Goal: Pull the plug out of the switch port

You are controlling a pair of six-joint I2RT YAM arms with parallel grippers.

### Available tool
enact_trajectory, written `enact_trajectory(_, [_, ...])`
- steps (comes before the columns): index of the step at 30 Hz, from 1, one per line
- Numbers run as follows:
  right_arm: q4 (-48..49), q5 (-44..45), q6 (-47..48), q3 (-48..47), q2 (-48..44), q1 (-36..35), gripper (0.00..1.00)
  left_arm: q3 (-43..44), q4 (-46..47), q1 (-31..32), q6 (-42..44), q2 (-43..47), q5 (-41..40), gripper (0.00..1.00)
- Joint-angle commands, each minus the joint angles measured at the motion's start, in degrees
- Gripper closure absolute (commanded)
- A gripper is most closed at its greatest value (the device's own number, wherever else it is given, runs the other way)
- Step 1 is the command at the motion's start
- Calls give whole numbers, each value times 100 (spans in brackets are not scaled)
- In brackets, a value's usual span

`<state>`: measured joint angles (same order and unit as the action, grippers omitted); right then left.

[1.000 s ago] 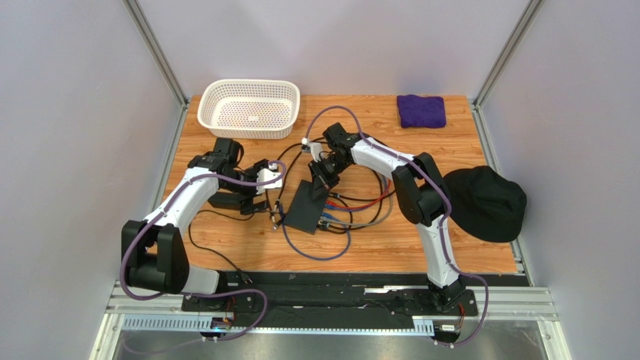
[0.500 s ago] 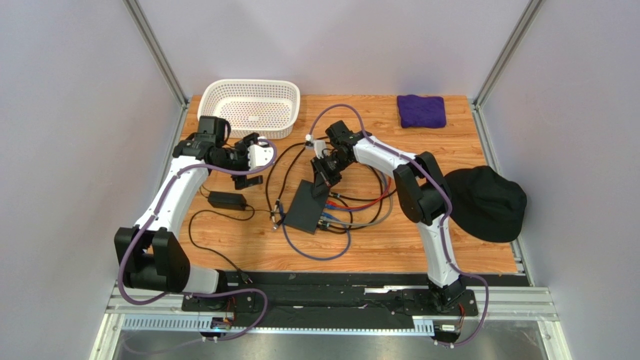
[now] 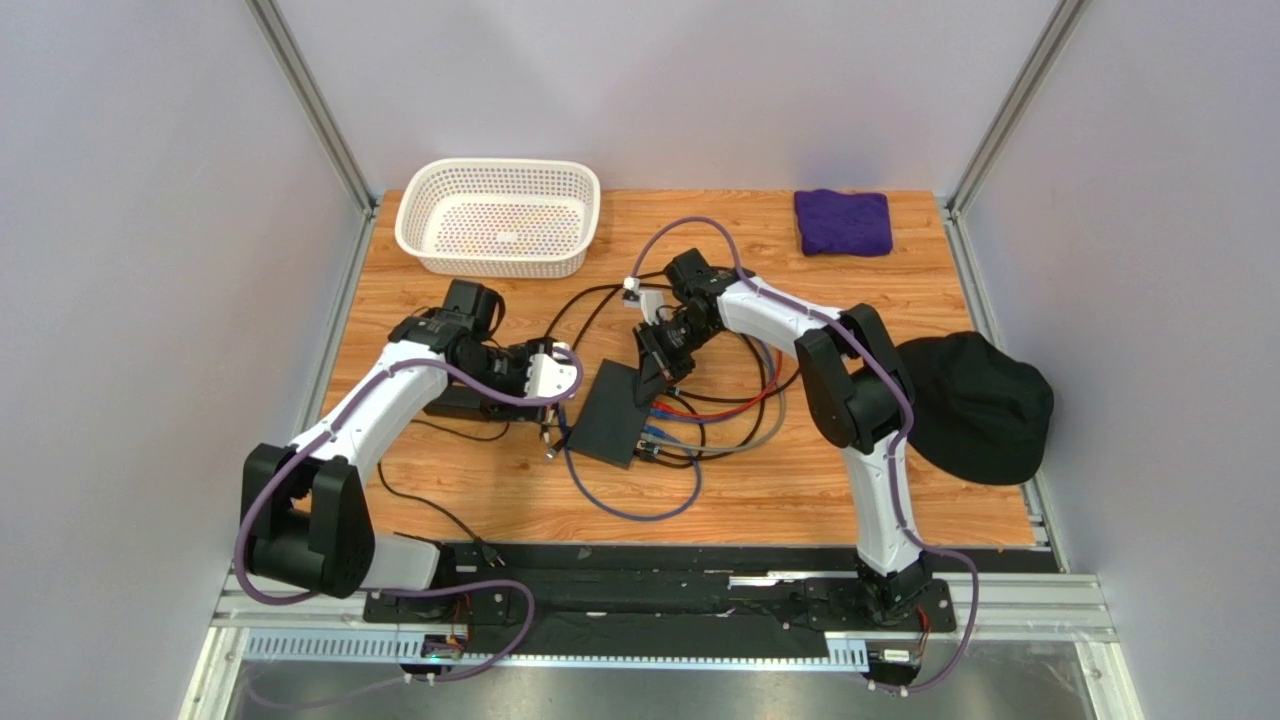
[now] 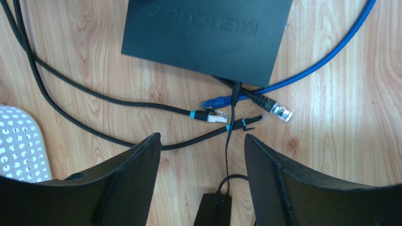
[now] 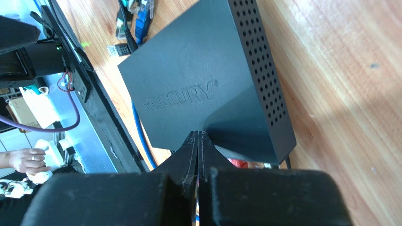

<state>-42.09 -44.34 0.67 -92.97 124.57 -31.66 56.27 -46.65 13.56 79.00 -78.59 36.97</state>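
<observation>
The switch [image 3: 613,410] is a flat black box lying mid-table; it also shows in the left wrist view [image 4: 207,33] and the right wrist view [image 5: 207,89]. Red, blue and grey cables [image 3: 706,420] enter its right edge. A thin black plug [image 4: 237,86] sits in its left edge and leads to the adapter brick [image 4: 214,212]. Several loose cable plugs [image 4: 217,109] lie left of the switch. My left gripper [image 4: 202,139] is open and empty, above the wood between the loose plugs and the brick. My right gripper [image 5: 198,134] is shut, with its tips on the switch's top face.
A white basket [image 3: 496,218] stands at the back left, a purple cloth [image 3: 843,221] at the back right, and a black hat [image 3: 969,405] at the right edge. Black cable loops [image 3: 594,308] lie behind and left of the switch, and a blue loop [image 3: 631,503] lies in front.
My left gripper swung up beside the basket, then came back down and right to the switch's left edge. My right gripper stayed shut on the switch.
</observation>
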Motion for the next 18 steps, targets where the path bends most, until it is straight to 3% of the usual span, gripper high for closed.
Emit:
enact_trajectory(1, [7,505,153,226,-214,19,100,-72,174,217,282,212,477,29])
enact_trajectory(7, [78,584,118,499,-276,11,100,-117,77,454,1169,-244,530,36])
enact_trajectory(12, [95,698,92,534,-223,-16,100,428,-335,577,1337,-1035,539,52])
enact_trajectory(18, [104,716,21,350,-162,-24,100,710,-810,700,1601,-1510,294,59])
